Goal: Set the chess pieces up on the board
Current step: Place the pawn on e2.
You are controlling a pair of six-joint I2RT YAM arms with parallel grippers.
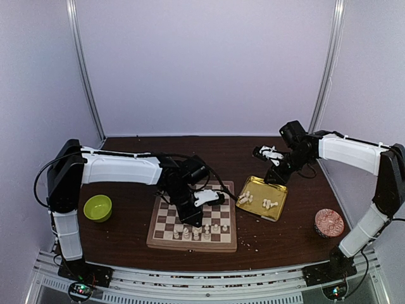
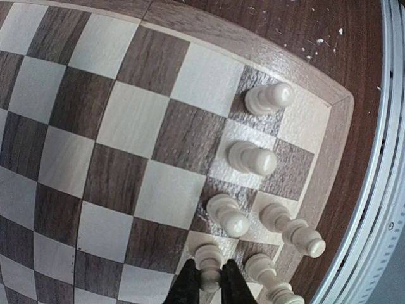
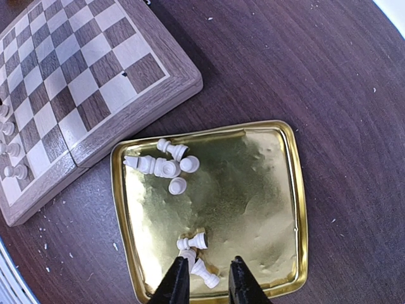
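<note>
The left gripper is pinching a cream pawn, which is standing upright on the board in the second row from its near edge. Other pieces are standing upright beside it in two rows. The right gripper is hovering over the gold tray, fingers slightly parted and holding nothing. Several loose pieces are lying in the tray, mostly on their sides, pointing different ways.

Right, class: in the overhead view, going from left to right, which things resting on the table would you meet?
green bowl → board → gold tray → round patterned disc
</note>
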